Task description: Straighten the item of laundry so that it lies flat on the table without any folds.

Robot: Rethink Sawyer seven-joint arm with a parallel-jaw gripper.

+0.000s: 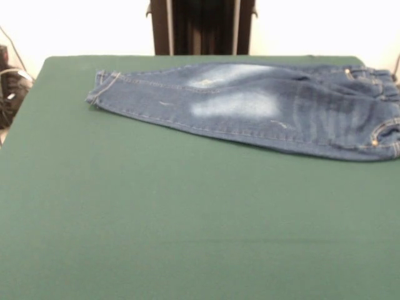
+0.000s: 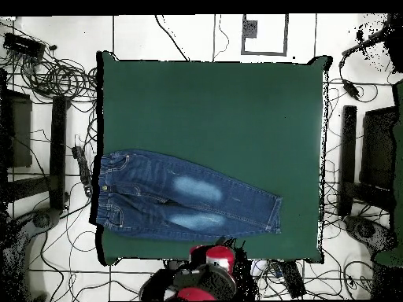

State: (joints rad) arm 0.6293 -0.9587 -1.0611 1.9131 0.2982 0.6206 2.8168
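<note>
The item of laundry (image 1: 250,106), a small pair of dark blue jeans with pale thigh patches, lies spread on the green table (image 1: 187,219) near its robot side. In the front view the gathered waistband is at the right edge and the leg cuffs point left. In the overhead view the jeans (image 2: 185,204) lie with the waistband at the table's (image 2: 212,110) left edge and both legs close together, cuffs to the right. Slight wrinkles show near the waist. The robot's red and black arm (image 2: 206,274) is drawn back over its base. The gripper itself shows only in the overhead view.
The black pedestal (image 1: 201,26) stands behind the table's far edge. Cables and dark equipment (image 2: 47,94) lie on the floor round the table's sides. The wide green surface in front of the jeans holds nothing else.
</note>
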